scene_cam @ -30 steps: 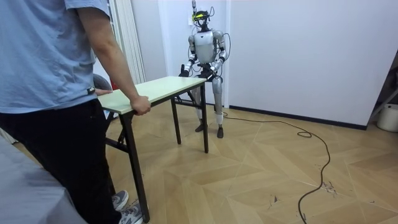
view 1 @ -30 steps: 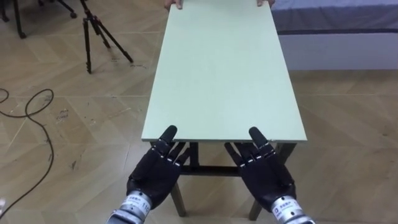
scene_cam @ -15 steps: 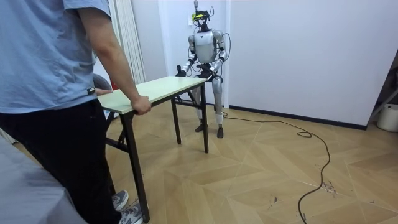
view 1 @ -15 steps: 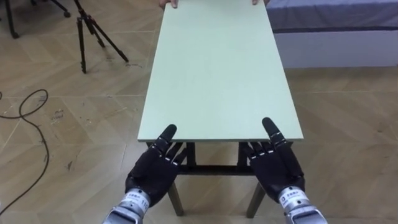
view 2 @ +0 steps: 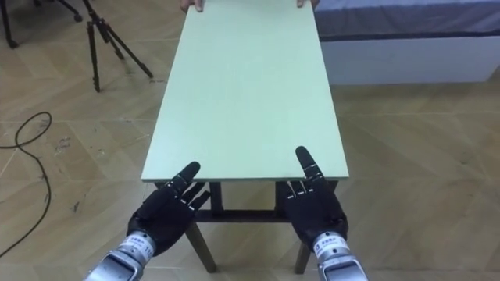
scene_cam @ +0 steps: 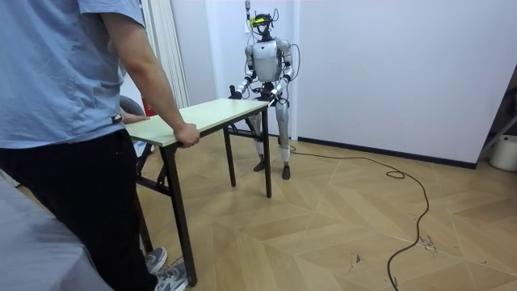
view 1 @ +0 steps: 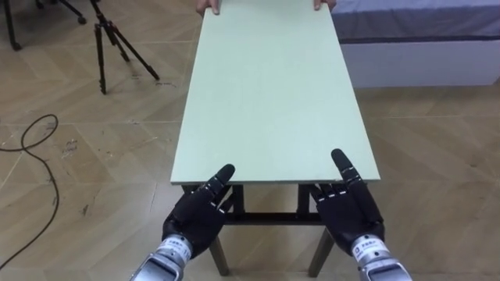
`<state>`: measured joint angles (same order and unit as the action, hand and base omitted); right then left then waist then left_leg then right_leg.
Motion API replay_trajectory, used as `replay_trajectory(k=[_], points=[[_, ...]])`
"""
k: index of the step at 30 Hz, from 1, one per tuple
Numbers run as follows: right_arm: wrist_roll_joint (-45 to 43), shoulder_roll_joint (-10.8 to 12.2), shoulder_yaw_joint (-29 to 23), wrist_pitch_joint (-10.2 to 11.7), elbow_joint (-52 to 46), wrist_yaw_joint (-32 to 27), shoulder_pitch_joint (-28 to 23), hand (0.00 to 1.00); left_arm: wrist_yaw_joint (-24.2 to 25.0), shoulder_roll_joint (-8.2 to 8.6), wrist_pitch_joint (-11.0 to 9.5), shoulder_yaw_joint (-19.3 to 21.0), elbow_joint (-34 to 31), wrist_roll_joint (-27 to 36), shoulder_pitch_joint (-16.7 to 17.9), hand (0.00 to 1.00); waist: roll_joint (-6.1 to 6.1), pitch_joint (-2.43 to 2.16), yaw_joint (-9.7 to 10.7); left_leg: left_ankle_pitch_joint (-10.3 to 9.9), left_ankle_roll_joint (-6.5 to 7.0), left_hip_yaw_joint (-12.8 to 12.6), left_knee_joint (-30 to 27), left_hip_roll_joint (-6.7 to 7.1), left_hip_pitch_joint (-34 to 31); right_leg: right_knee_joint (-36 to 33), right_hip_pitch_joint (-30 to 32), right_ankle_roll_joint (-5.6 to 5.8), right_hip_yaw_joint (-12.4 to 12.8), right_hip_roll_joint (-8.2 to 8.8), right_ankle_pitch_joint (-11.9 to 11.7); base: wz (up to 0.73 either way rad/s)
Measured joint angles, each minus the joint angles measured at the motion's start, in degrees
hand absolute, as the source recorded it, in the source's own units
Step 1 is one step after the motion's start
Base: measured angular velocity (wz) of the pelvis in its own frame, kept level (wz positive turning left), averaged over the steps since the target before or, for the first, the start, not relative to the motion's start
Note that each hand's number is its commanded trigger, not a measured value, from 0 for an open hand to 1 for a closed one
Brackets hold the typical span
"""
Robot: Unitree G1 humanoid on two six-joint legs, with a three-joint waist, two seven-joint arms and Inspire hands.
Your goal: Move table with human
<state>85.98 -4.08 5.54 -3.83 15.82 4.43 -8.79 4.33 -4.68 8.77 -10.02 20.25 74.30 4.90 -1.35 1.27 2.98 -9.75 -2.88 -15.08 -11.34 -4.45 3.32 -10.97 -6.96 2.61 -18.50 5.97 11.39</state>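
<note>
Left hand (view 1: pixel 197 218) and right hand (view 1: pixel 349 211) spread at the near short edge of the table (view 1: pixel 269 94).
You have the fingers straight on both hands, tips reaching under that edge, thumbs lying over its top; neither hand curls round it. The table runs lengthwise straight away from you, each hand by its own corner and about equally close. At the table's far end a person's hands (view 1: pixel 209 6) hold the opposite short edge. A tripod (view 1: pixel 117 39) stands off the table's left side. The room view adds the person (scene_cam: pixel 65 121) standing at that far end, and the table's legs, seemingly on the floor.
</note>
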Motion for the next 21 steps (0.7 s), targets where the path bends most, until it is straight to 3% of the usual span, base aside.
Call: replay_trajectory(k=[11,21], points=[[0.53,0.32,0.07,0.0,0.56,-0.33,0.13,0.0,-0.58,0.33,0.0,-0.02,3.22,0.44,-2.0,0.0,0.19,0.0,0.03,0.0,0.0,-0.1,0.01,-0.02,0.42,0.07,0.08,-0.03,0.23,0.0,-0.02,0.0],[0.54,0.44,0.06,0.0,1.09,-0.31,0.44,0.0,-5.53,1.77,-0.01,0.85,3.27,7.65,-3.97,0.0,0.57,-0.04,-0.1,0.0,0.0,-0.08,0.05,-0.02,0.41,0.07,0.09,-0.03,0.28,-0.02,-0.02,0.0]])
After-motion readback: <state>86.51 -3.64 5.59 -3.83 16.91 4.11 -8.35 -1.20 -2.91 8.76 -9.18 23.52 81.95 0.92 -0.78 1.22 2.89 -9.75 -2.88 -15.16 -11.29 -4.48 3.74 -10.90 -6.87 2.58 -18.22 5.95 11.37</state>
